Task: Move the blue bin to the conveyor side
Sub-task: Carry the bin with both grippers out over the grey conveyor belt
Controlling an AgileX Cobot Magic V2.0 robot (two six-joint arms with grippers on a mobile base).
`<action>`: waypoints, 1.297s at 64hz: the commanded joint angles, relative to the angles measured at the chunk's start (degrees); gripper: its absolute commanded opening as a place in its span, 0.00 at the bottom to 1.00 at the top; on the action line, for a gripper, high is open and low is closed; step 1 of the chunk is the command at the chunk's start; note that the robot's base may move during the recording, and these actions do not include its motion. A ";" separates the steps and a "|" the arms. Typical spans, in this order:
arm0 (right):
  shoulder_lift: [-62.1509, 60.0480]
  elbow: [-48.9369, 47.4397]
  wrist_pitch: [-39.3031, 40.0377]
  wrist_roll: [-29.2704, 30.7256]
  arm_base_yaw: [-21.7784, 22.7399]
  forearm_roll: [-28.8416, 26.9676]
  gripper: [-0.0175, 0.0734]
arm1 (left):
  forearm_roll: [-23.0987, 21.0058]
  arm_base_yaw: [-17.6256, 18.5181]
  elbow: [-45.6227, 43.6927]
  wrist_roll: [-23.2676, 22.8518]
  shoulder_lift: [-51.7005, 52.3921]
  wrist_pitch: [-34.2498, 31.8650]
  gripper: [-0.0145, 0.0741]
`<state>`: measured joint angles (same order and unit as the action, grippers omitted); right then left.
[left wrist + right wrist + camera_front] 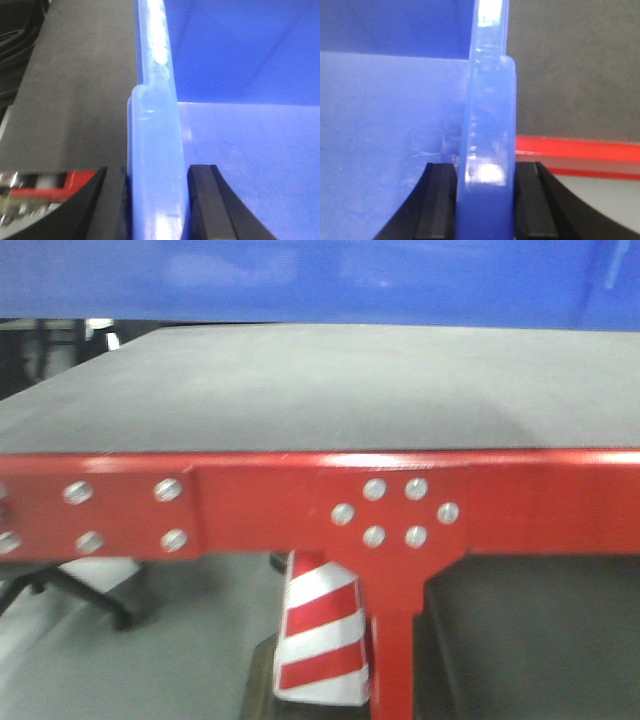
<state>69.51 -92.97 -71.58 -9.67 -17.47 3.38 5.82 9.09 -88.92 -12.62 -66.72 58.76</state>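
The blue bin [320, 280] fills the top of the front view as a blue band hanging above the dark grey conveyor belt [330, 390] with its red frame [250, 510]. In the left wrist view my left gripper [155, 200] is shut on the bin's left rim [155, 125], one black finger outside and one inside the bin. My right gripper [485, 200] is shut on the bin's right rim [487, 115] in the same way. The grey belt [80, 90] lies beneath the left rim, and belt [575, 65] and red frame [580, 150] show beside the right rim.
A red-and-white striped cone [322, 635] stands on the floor under the conveyor, beside a red frame leg [395, 660]. A black chair base [70, 595] is at the lower left on the grey floor.
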 commanded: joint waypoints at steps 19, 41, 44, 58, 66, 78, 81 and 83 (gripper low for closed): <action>-1.11 -0.69 5.24 0.53 0.35 0.84 0.10 | -0.24 0.23 -1.06 0.60 0.56 -5.81 0.14; -1.11 -0.69 5.24 0.53 0.35 0.84 0.10 | -0.24 0.23 -1.06 0.60 0.56 -5.81 0.14; -1.11 -0.69 5.24 0.53 0.35 0.84 0.10 | -0.24 0.23 -1.06 0.60 0.56 -5.81 0.14; -1.11 -0.69 5.24 0.53 0.35 0.84 0.10 | -0.24 0.23 -1.06 0.60 0.56 -5.81 0.14; -1.11 -0.69 5.24 0.53 0.35 0.84 0.10 | -0.24 0.23 -1.06 0.60 0.56 -5.81 0.14; -1.11 -0.69 5.24 0.53 0.35 0.84 0.10 | -0.24 0.23 -1.06 0.60 0.56 -5.81 0.14; -1.11 -0.69 5.24 0.53 0.35 0.84 0.10 | -0.24 0.23 -1.06 0.60 0.56 -5.81 0.14; -1.11 -0.69 5.24 0.53 0.35 0.84 0.10 | -0.24 0.23 -1.06 0.60 0.56 -5.81 0.14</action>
<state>69.51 -92.97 -71.58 -9.67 -17.37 3.59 5.72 9.09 -88.92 -12.62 -67.24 58.58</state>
